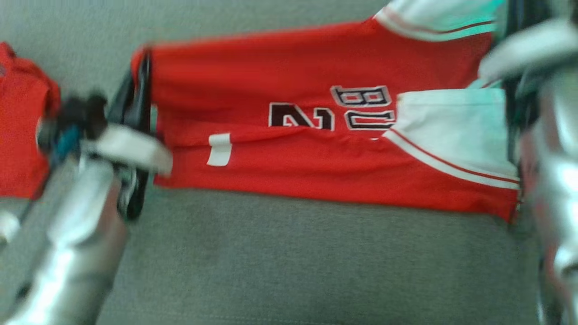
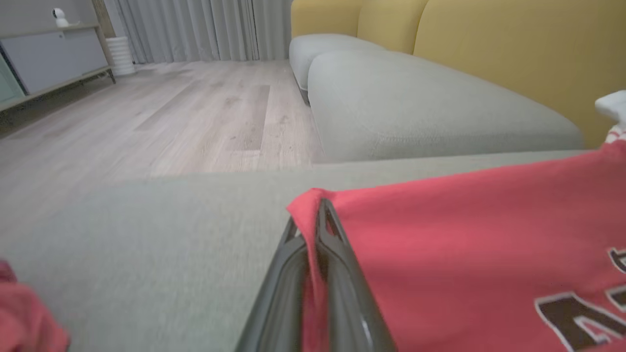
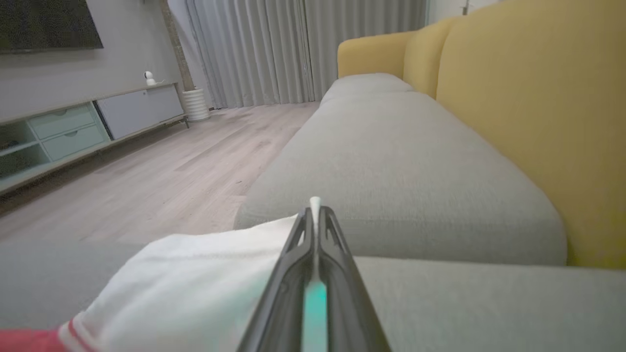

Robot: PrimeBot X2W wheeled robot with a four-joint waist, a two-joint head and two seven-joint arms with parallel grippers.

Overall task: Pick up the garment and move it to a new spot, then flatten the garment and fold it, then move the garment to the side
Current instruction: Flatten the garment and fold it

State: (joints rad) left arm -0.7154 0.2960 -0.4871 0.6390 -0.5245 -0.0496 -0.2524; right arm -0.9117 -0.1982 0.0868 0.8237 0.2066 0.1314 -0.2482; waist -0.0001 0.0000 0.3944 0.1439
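Currently | garment (image 1: 289, 72) lies across centre frame on sofa seat (image 1: 289, 262) | left gripper (image 2: 317, 215) pinched tight on its red corner, right gripper (image 3: 315, 215) on its white edge | judged limp, light; you should grip at corners.

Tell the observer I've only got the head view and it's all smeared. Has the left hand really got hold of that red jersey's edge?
Observer: Yes. The left wrist view shows the left hand shut on a red corner of the jersey, with the cloth pinched in it.
Operator: And the right hand?
Observer: In the right wrist view the right hand is shut on the jersey's white part. A sliver of white pokes out past the tips.
Operator: What's behind the seat cushion?
Observer: A yellow backrest runs along the back of the grey sofa seat.
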